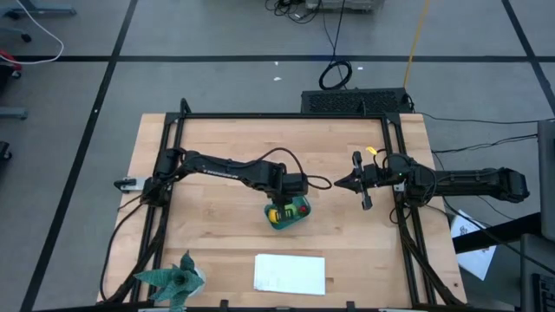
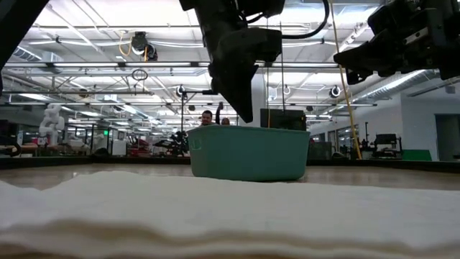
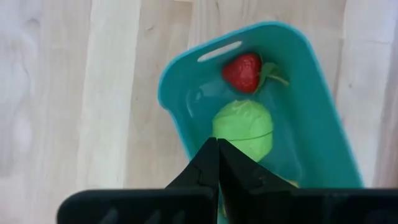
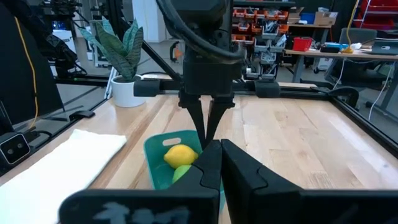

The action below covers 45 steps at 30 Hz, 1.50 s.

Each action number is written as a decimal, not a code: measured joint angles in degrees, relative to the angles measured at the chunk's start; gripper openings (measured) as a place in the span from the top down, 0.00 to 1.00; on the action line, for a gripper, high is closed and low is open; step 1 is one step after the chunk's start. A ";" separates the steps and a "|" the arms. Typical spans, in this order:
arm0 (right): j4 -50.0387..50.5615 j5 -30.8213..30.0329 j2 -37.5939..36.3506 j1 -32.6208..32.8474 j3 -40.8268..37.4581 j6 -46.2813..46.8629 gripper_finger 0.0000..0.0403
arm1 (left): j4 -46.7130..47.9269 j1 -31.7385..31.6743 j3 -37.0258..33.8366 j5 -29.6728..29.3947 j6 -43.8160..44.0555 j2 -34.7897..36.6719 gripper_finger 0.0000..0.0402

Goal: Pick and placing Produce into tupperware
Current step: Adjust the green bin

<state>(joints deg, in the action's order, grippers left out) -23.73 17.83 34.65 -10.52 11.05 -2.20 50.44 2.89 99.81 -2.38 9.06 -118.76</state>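
High view showed the left gripper (image 1: 290,204) with jaws together, empty, above the tub (image 1: 289,214); lemon (image 4: 180,155), green fruit (image 3: 244,127) and strawberry (image 3: 242,72) lay inside, apparently all placed. Right gripper (image 1: 341,183) waited alongside, jaws together.

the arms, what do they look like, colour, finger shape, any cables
Both arms are matte black and jointed. The left arm has a black cable looping above its wrist; the right arm shows a small yellow tag near its wrist. Each gripper's fingers are black wedges tapering to a point.

Glossy plastic tupperware (image 3: 323,124) on smooth pale wood table (image 3: 124,93).
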 joint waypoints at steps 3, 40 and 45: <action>0.01 0.01 0.00 0.00 0.00 0.00 1.00 | 0.93 0.44 -0.04 -1.90 -3.00 1.00 1.00; -0.27 0.00 0.85 0.00 -0.04 -0.13 1.00 | 1.67 5.46 0.02 -9.87 -16.12 39.33 1.00; -0.31 0.00 0.85 0.00 -0.04 -0.07 1.00 | 0.05 5.50 0.02 -9.61 -18.49 41.59 1.00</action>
<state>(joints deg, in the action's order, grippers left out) -24.03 17.83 35.51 -10.52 11.00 -2.26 50.49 8.38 99.83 -11.99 -9.42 -77.17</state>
